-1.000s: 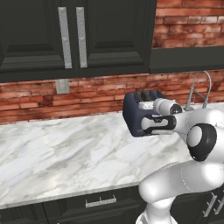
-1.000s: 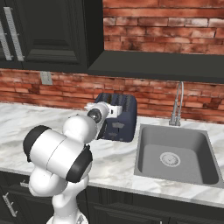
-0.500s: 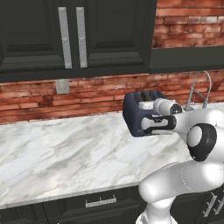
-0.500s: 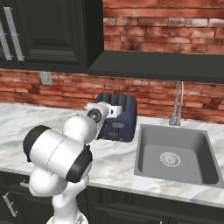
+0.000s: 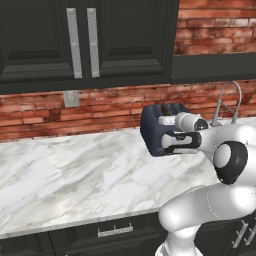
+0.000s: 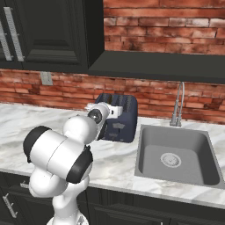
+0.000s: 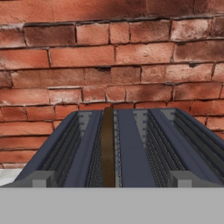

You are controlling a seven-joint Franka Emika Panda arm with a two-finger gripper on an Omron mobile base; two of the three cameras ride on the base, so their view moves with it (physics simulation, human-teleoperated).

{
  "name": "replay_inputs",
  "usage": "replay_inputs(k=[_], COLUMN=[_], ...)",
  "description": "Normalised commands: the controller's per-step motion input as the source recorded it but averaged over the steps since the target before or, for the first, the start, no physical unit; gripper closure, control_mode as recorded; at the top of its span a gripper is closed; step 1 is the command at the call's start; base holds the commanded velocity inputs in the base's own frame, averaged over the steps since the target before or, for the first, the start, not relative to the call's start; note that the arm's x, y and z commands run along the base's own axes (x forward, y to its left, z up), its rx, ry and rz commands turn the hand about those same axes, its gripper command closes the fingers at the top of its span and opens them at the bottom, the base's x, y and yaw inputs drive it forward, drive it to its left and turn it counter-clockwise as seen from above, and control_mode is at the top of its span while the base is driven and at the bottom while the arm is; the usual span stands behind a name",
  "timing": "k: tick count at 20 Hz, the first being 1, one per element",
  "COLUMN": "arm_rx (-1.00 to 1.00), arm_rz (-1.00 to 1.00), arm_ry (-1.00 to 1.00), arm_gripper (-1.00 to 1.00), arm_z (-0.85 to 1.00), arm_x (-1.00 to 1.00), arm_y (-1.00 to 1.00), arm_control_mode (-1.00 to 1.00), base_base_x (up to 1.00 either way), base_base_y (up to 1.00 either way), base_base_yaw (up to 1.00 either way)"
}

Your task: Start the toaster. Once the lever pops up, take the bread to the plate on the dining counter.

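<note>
Pincer (image 7: pixel 112 186) wide open above toaster (image 7: pixel 122 144), bread (image 7: pixel 107 148) standing edge-on lengthwise in slot.

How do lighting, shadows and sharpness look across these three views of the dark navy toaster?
Left base view: flat, even light; the boxy dark navy toaster still reads navy, top slots visible. Right base view: soft shade under the black upper cabinets and inside the grey sink basin, no glare. Hand view: sharp close-up; the thin dark-brown bread slice stands crisp in its slot.
</note>
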Motion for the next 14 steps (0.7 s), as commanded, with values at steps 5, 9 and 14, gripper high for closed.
replay_inputs(k=[5, 9, 14], arm_rx=[0.00, 0.00, 0.00], arm_rz=[0.00, 0.00, 0.00], arm_ry=[0.00, 0.00, 0.00], arm_gripper=[-1.00, -1.00, -1.00], arm_z=[0.00, 0.00, 0.00], arm_x=[0.00, 0.00, 0.06], arm_y=[0.00, 0.00, 0.06], arm_control_mode=[-1.00, -1.00, -1.00], base_base_x=[0.00, 0.00, 0.00], base_base_y=[0.00, 0.00, 0.00], base_base_yaw=[0.00, 0.00, 0.00])
